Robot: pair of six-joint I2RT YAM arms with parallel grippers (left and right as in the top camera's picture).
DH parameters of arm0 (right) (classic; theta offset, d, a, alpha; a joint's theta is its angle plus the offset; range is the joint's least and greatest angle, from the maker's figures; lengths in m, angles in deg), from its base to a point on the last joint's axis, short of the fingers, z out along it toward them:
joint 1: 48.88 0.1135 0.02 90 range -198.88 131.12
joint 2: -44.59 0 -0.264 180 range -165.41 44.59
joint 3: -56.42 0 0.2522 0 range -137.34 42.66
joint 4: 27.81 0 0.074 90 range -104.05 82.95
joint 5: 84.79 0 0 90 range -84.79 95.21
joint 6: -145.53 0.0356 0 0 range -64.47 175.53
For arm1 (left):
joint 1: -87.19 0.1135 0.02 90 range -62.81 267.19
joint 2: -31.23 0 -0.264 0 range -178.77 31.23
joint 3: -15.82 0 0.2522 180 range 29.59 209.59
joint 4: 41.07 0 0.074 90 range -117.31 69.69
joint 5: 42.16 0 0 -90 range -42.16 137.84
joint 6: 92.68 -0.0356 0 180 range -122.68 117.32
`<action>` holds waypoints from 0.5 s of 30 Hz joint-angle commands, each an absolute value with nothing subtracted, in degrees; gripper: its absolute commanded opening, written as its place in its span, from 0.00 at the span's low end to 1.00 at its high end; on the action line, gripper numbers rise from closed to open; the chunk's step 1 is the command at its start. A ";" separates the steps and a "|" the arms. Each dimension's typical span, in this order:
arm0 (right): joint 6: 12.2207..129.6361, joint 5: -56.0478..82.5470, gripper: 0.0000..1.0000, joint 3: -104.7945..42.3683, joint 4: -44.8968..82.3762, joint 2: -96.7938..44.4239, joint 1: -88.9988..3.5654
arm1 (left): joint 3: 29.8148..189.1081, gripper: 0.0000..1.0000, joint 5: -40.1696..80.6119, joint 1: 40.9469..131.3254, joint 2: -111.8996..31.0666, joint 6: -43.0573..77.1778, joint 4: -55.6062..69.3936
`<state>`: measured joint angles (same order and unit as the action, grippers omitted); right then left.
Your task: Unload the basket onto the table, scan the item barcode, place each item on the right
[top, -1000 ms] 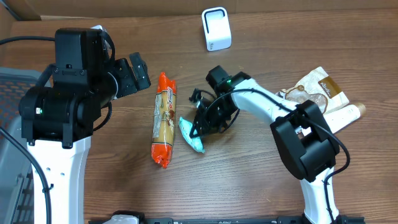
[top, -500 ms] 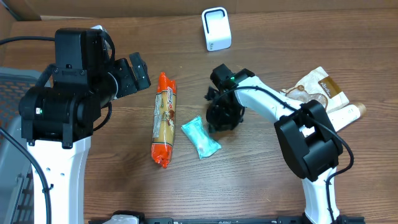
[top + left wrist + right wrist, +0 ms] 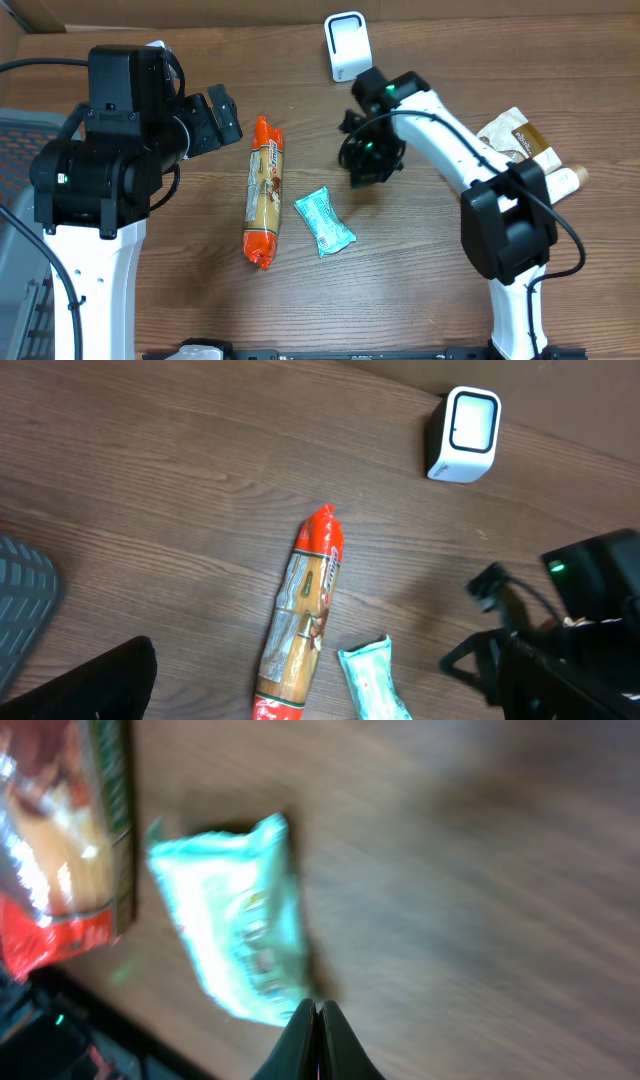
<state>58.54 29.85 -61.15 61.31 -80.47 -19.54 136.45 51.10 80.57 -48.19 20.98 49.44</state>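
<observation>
My right tool was shut tight and held nothing. It hung over the bench, between the scanner and the teal pack, touching neither. In its own camera, the two tips were pressed together just below the pack. The pack lay flat on the bench, just beside the long orange roll and well apart from the scanner at the far edge. My left tool was wide open and empty, off to the left of the roll. Some bags lay at the right side.
</observation>
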 commanded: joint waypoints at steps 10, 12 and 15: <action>73.92 15.77 0.04 -53.80 49.77 -80.16 -6.60 | 137.35 1.00 51.41 80.79 -48.27 21.36 49.37; 76.48 11.32 0.04 -51.57 46.95 -80.16 -6.20 | 137.35 0.99 51.41 80.79 -48.27 21.36 49.37; 78.32 9.28 0.04 -47.59 41.35 -80.16 -6.18 | 137.35 1.00 51.41 80.79 -48.27 21.36 49.37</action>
<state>73.53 18.00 -51.35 44.37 -80.27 -5.99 136.45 51.10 80.57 -48.19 20.98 49.44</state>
